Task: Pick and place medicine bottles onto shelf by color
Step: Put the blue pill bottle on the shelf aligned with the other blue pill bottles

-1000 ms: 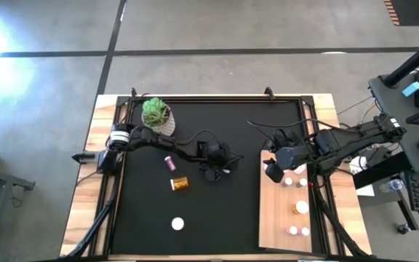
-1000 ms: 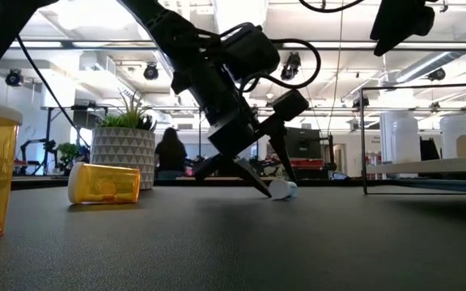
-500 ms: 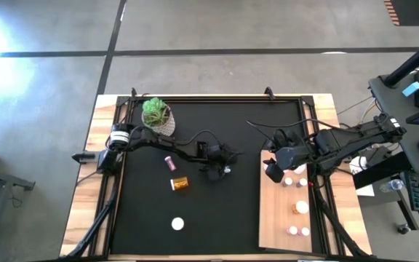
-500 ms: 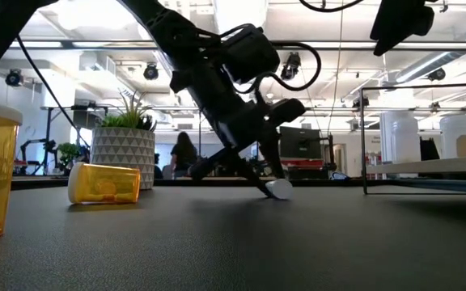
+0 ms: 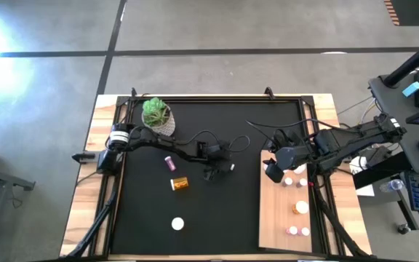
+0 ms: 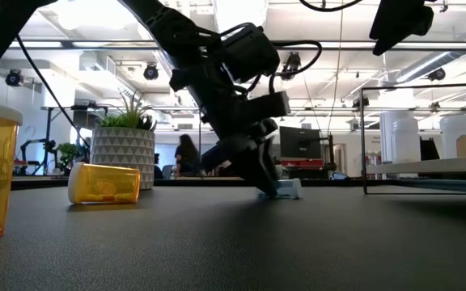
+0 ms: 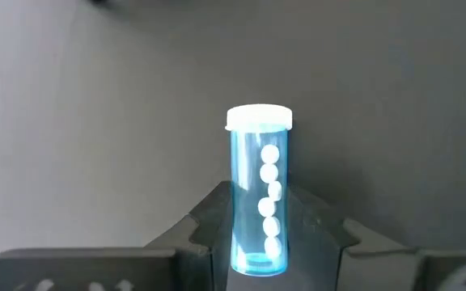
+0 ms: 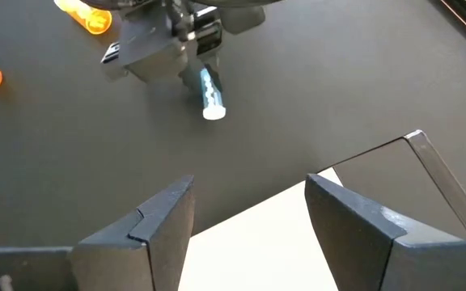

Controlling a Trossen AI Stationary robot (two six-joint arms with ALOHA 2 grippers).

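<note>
Down on the black mat (image 5: 195,218), we saw the left gripper (image 5: 220,169) clamped on a blue bottle (image 7: 259,194) lying at mid-mat, white cap outward. We saw the right gripper (image 8: 249,214) spread wide and empty over the shelf (image 5: 276,218) corner.

A wooden-rimmed table (image 5: 93,175) carries a black mat (image 5: 195,218). On the mat rest a potted green plant (image 5: 156,115), a pink bottle (image 5: 169,162), an amber bottle (image 5: 180,184), a white-capped bottle (image 5: 177,224) and a pale wooden board (image 5: 276,218) holding several small bottles (image 5: 297,207).
</note>
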